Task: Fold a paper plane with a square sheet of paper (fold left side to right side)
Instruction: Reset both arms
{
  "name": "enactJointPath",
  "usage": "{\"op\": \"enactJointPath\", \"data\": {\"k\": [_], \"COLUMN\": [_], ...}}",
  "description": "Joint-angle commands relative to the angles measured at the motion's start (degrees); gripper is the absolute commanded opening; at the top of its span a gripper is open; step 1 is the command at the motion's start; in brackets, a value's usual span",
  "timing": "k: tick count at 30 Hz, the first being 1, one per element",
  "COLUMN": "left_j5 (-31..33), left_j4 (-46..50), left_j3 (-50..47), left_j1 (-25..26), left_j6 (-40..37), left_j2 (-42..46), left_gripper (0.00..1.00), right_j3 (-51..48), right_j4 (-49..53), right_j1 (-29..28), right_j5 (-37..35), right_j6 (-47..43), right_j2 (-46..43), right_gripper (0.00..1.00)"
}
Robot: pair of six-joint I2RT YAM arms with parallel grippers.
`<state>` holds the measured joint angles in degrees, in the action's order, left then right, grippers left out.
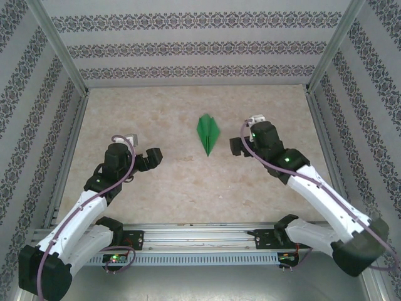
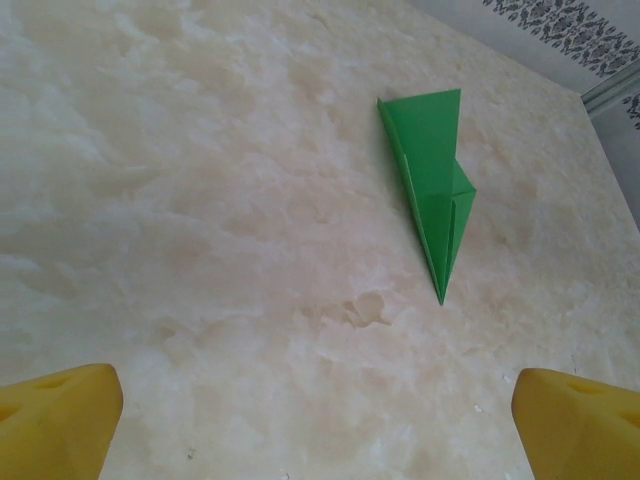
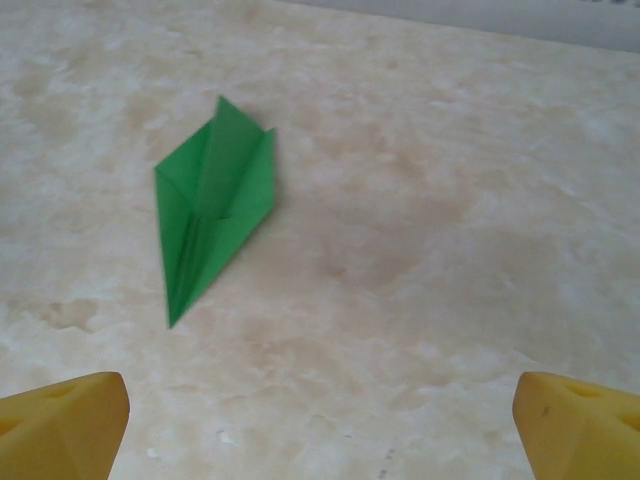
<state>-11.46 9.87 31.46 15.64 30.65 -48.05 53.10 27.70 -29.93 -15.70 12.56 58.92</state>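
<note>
Beige marbled table (image 1: 156,194) carries 2 white-and-black arms (image 1: 81,219). Slim bright green folded paper plane (image 1: 208,132) (image 2: 432,190) (image 3: 212,210) lies flat on table, nose toward arm bases. Left gripper (image 1: 155,157) (image 2: 318,425) well left of plane, right gripper (image 1: 235,146) (image 3: 320,425) near its right. Both have yellow fingers (image 2: 55,420) spread wide, gripping nothing, clear of plane.

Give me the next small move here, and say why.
Probably back the left gripper and right gripper away: both stand open, touching nothing, and the slim, pointed bright green paper dart already lies fully creased on the beige marbled table.
</note>
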Motion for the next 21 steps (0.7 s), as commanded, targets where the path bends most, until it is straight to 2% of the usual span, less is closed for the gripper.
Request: {"op": "enactJointPath", "data": {"k": [1,7,14,18,21], "left_j5": [1.4,3.6,6.0,6.9,7.4], "left_j4": [0.1,3.6,5.9,6.4,6.6], "left_j3": [2.9,5.2,6.5,6.3,5.9], "left_j1": [-1.1,-1.4,-1.5,-1.6,-1.6], "left_j6": [-3.0,-5.8,-7.2,-7.6,-7.9], "left_j2": [0.7,2.6,4.3,5.1,5.4], "left_gripper": [1.00,1.00,1.00,1.00,1.00], "right_j3": [-5.0,-13.8,-20.5,-26.5,-31.1], "right_j4": [-6.0,-13.3,-19.5,-27.1,-34.7], "right_j1": [2.4,6.1,12.3,17.7,22.3], "right_j5": [-4.1,-4.3,-4.3,-1.7,4.4], "right_j6": [-0.7,-5.7,-7.6,-6.9,-6.9], "right_j2": [-5.0,-12.8,-15.1,-14.8,-14.0], "right_gripper": [0.98,0.98,0.98,0.98,0.98]}}
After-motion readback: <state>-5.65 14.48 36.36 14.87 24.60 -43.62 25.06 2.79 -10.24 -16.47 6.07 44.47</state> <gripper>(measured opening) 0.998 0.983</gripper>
